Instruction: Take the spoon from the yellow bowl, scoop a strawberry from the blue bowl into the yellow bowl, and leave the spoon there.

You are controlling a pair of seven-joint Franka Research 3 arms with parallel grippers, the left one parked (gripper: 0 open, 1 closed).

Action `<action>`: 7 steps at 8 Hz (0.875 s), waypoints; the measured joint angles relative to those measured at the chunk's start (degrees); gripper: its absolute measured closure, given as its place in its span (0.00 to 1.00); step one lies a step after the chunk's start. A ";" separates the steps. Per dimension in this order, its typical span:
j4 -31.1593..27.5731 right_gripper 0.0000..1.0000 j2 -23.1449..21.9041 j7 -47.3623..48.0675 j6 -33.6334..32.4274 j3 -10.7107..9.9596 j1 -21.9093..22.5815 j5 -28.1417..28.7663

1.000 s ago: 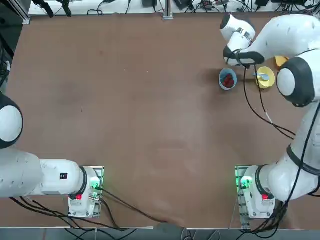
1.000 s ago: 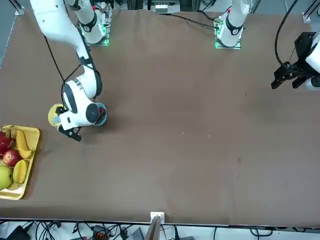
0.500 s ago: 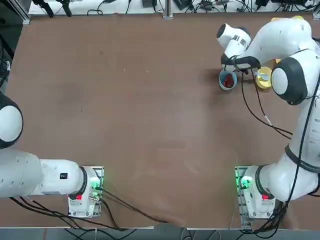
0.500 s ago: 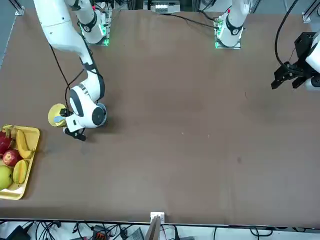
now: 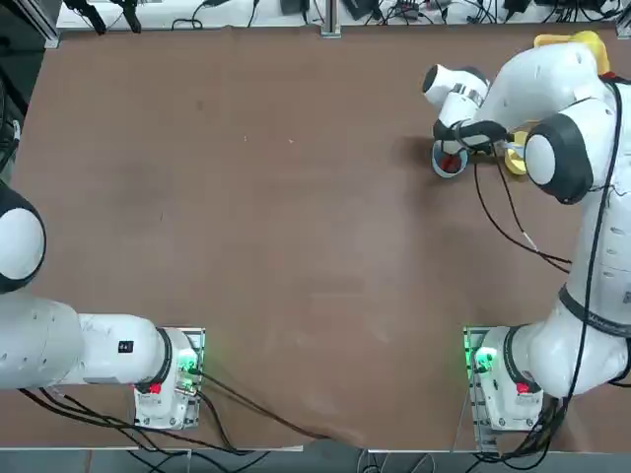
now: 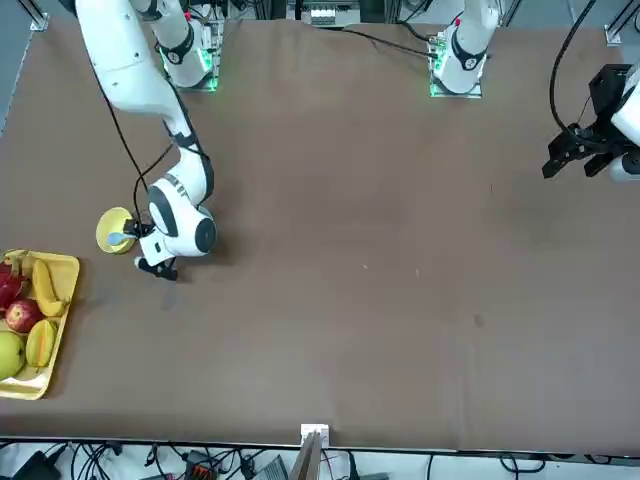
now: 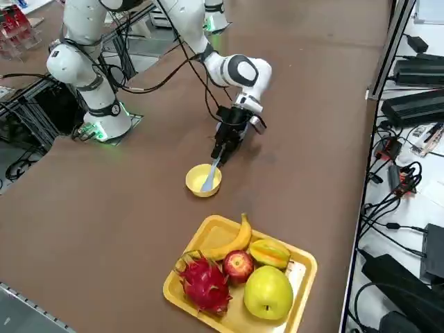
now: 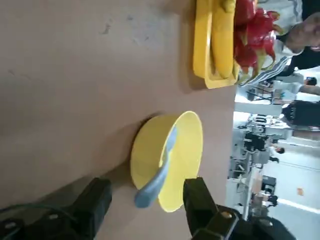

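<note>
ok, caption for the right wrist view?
Open end effector straddling the spoon handle at the yellow bowl rim, fruit tray beyond.

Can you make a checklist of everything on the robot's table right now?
Surface: brown table, bare across the middle.
Job's things: spoon lies in the yellow bowl, handle over the rim; blue bowl beside it, mostly hidden under the arm.
Clutter: yellow fruit tray with banana, apple, dragon fruit.
Grippers: right gripper open, fingers either side of the spoon handle, not gripping.
Cables: black cable hangs along the right arm.
Surroundings: more cables and boxes beyond the table edge.
</note>
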 joint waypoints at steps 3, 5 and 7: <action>0.00 0.21 0.33 0.00 -1.50 0.00 0.05 -0.98; 0.04 0.32 0.33 0.00 -1.66 0.01 0.26 -1.07; 0.23 0.39 0.33 0.00 -1.76 0.01 0.50 -1.08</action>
